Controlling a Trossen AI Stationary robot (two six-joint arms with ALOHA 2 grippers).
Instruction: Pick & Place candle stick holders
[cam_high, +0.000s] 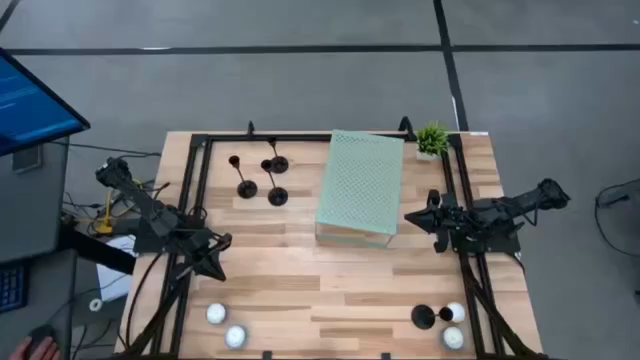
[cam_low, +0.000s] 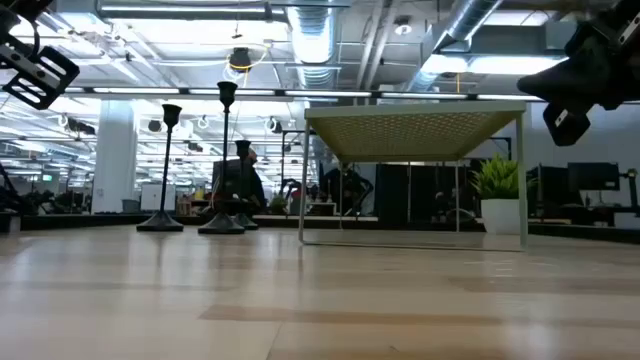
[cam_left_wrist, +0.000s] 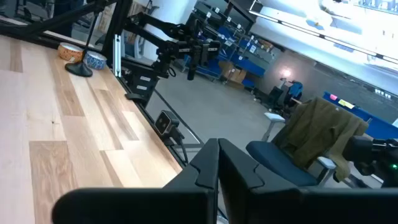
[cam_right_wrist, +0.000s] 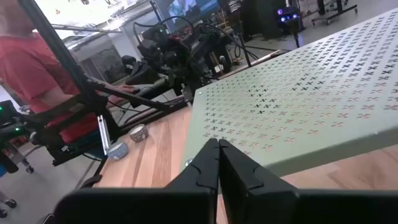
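Three black candle stick holders stand on their disc bases at the table's far left: one (cam_high: 246, 189), one (cam_high: 277, 197), one (cam_high: 278, 163); in the low view they show as a group (cam_low: 222, 160). A fourth holder (cam_high: 423, 317) stands near the table's near right corner and shows in the left wrist view (cam_left_wrist: 79, 67). My left gripper (cam_high: 216, 266) hangs shut and empty above the table's left side (cam_left_wrist: 217, 152). My right gripper (cam_high: 410, 218) hangs shut and empty beside the green stand's right edge (cam_right_wrist: 217, 149).
A pale green perforated stand (cam_high: 360, 185) sits at the table's far middle. A small potted plant (cam_high: 432, 140) is at the far right. White tealights lie near left (cam_high: 216, 314), (cam_high: 236, 336) and near right (cam_high: 455, 312). A person in red (cam_right_wrist: 37, 68) is off the table's near left corner.
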